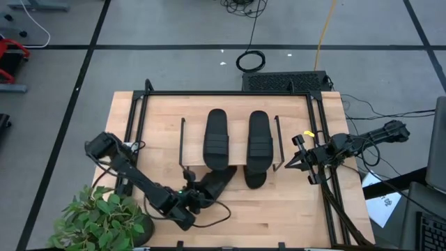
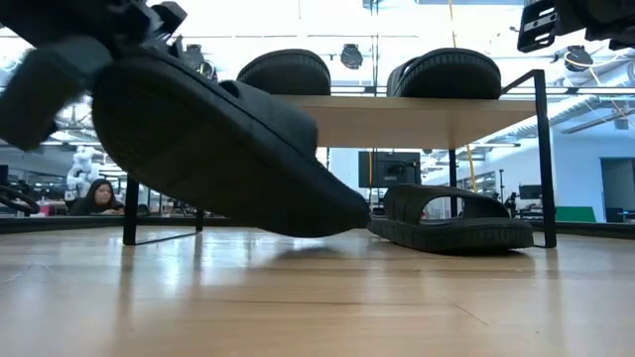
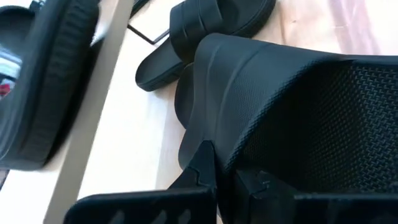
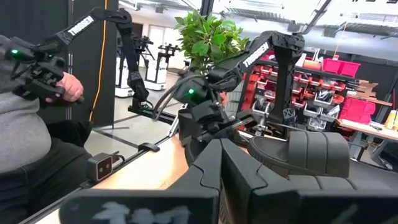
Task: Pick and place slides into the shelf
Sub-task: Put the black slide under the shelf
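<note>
Two black slides (image 1: 216, 136) (image 1: 259, 136) lie on the shelf's wood top (image 2: 397, 121). A third slide (image 1: 255, 176) (image 2: 451, 220) lies on the table under the shelf, its near end sticking out. My left gripper (image 1: 194, 201) (image 3: 227, 175) is shut on the fourth slide (image 1: 217, 183) (image 2: 218, 139), just in front of the shelf's near left corner. My right gripper (image 1: 291, 165) (image 4: 221, 155) is shut and empty, in the air beside the shelf's right wire side (image 1: 277, 143). My left gripper pinches the slide's strap at its edge, one finger inside the strap's opening and one outside. The fingers come slanting from the table's near left side. The slide is tilted, the near end high and the far end (image 2: 342, 213) low by the table, pointing under the shelf.
A large black frame (image 1: 139, 104) runs around the tabletop. A potted plant (image 1: 104, 216) stands at the near left corner. Cables lie on the table near my left gripper (image 1: 219, 213). A person sits beyond the table's edge (image 4: 31, 137).
</note>
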You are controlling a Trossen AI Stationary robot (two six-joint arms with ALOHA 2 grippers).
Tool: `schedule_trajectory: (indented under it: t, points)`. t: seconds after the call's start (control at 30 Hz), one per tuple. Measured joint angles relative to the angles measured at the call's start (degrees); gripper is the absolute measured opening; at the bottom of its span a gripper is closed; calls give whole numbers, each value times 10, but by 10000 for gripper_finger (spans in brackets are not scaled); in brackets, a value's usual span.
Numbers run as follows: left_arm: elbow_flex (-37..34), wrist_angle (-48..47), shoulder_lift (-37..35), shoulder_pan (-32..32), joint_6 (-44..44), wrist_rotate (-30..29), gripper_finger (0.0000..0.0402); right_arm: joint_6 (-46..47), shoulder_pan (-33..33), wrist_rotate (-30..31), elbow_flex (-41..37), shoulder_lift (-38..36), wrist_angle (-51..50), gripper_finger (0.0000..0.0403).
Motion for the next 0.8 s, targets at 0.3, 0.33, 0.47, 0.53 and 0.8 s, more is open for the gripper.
schedule_trajectory:
  t: [0.3,0.33,0.47,0.53,0.8]
  points:
    - [123,-164,106,13,-57,-14,0,-2,0,0,0,0,1,0]
    - [127,-166,110,13,-53,-9,1,-2,0,0,0,0,1,0]
    - [140,-166,107,15,-51,21,17,-2,0,0,0,0,4,0]
    - [141,-166,103,15,-49,35,27,-2,0,0,0,0,5,0]
    - [142,-160,93,17,-12,134,79,-1,0,0,0,0,4,0]
